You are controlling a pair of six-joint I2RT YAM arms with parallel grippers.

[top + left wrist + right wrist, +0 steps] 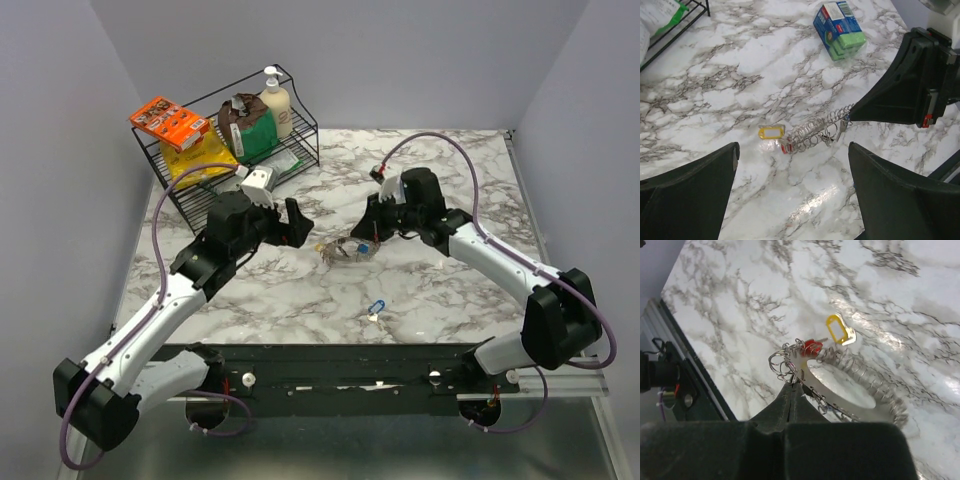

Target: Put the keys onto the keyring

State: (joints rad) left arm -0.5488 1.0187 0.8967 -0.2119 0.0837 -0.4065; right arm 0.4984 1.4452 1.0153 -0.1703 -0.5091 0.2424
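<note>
My right end effector point(792, 385) was pinched together on the near edge of the keyring point(865, 384), its tips closed on the wire there. The keyring was held up above the middle of the marble worktop point(450, 300), between the two arms. A red-headed key point(811, 347) was pressed against the ring's rim and a yellow-headed key point(836, 329) was just beside it; I could not tell whether either was threaded on. The blue-headed key point(377, 308) lay by itself on the worktop, apart from the ring and closer to the arm bases.

My left end effector point(287, 222) hung above the worktop with its fingers wide apart and nothing between them, pointing toward the ring from the other side. Behind it stood a wire rack point(230, 190) of groceries. A green sponge pack point(840, 30) lay on the worktop beyond the ring in the left wrist view.
</note>
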